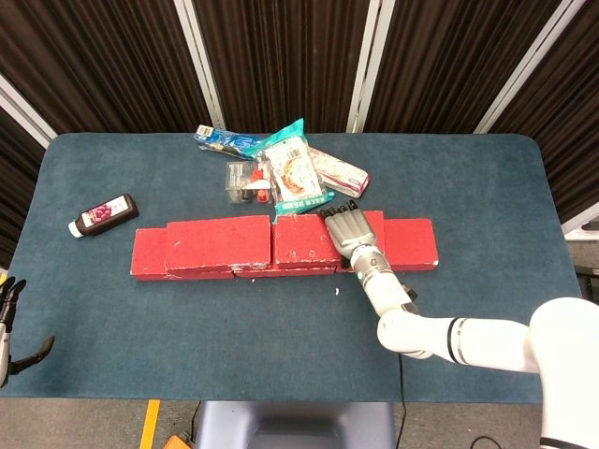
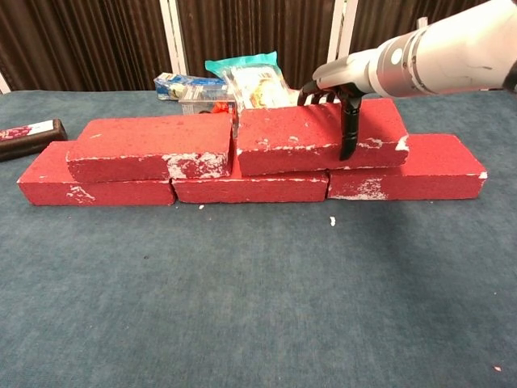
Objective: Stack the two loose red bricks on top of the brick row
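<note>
A row of three red bricks [image 2: 408,176] [image 1: 414,245] lies across the middle of the table. Two more red bricks sit on top of it. The left upper brick [image 2: 149,144] [image 1: 215,239] lies free. My right hand [image 2: 339,87] [image 1: 352,230] grips the right upper brick [image 2: 295,136] [image 1: 303,243], fingers hooked over its back edge and thumb down its front face. That brick's left end almost touches the left upper brick. My left hand [image 1: 9,323] hangs off the table's near left corner, holding nothing, fingers apart.
Snack packets [image 1: 299,173] [image 2: 246,77], a clear box [image 1: 245,181] and a blue packet [image 1: 225,140] [image 2: 182,83] lie just behind the bricks. A black bottle [image 1: 103,214] [image 2: 32,132] lies at the left. Bare blue cloth [image 2: 258,299] spreads in front of the row.
</note>
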Robot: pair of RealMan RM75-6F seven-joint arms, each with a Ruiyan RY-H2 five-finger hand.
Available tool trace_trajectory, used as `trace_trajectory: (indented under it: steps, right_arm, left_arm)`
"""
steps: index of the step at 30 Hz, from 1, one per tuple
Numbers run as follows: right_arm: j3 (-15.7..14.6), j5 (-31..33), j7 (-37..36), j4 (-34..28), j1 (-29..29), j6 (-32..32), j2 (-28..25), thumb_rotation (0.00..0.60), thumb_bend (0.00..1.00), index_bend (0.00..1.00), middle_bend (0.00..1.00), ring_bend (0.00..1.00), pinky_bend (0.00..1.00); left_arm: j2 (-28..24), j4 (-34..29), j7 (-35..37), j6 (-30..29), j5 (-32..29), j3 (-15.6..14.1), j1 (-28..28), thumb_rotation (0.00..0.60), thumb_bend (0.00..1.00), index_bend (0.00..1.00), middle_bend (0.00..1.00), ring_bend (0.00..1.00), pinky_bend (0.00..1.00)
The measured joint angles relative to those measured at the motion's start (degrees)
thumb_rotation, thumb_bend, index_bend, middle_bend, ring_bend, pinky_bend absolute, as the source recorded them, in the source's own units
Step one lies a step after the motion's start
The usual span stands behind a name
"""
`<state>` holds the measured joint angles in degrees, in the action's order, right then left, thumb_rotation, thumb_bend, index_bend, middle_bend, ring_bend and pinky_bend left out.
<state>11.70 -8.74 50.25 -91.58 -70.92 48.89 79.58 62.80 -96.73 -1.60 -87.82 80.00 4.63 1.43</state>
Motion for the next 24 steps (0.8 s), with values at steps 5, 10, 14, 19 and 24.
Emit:
trace_trajectory:
  steps: [5, 10, 14, 19, 24]
  right_arm:
    - [-1.0, -1.1, -1.8, 0.4, -0.4, -0.2, 0.2, 0.600, 0.26, 0.31, 0.32, 0.24, 0.00]
    - [-2.0, -0.9, -2.5, 1.0, -1.0, -0.1, 0.7, 0.600, 0.26, 0.32, 0.32, 0.24, 0.00]
    - [-2.4, -1.0, -3.1, 1.4, -1.4, -0.2, 1.1, 0.600, 0.26, 0.32, 0.32, 0.24, 0.00]
    - [-2.7, -1.0, -4.0, 1.9, -1.9, -0.1, 1.6, 0.600, 0.27, 0.32, 0.32, 0.24, 0.00]
    - [-3.0, -1.1, -4.7, 2.3, -2.3, -0.2, 2.0, 0.600, 0.27, 0.32, 0.32, 0.24, 0.00]
  left_arm:
    - [-0.1, 0.0, 0.1, 0.2, -0.3, 0.1, 0.0, 0.600, 0.24, 0.00, 0.00, 0.00, 0.00]
    - [-0.2, -0.1, 0.2, 0.2, -0.2, 0.0, -0.1, 0.600, 0.24, 0.00, 0.00, 0.00, 0.00]
    - [-0.3, -0.2, 0.4, 0.3, -0.4, 0.1, -0.1, 0.600, 0.24, 0.00, 0.00, 0.00, 0.00]
    - [-0.4, -0.1, 0.7, 0.4, -0.5, 0.1, -0.2, 0.600, 0.24, 0.00, 0.00, 0.00, 0.00]
    - [-0.5, -0.1, 1.0, 0.3, -0.4, 0.2, -0.3, 0.600, 0.24, 0.00, 0.00, 0.00, 0.00]
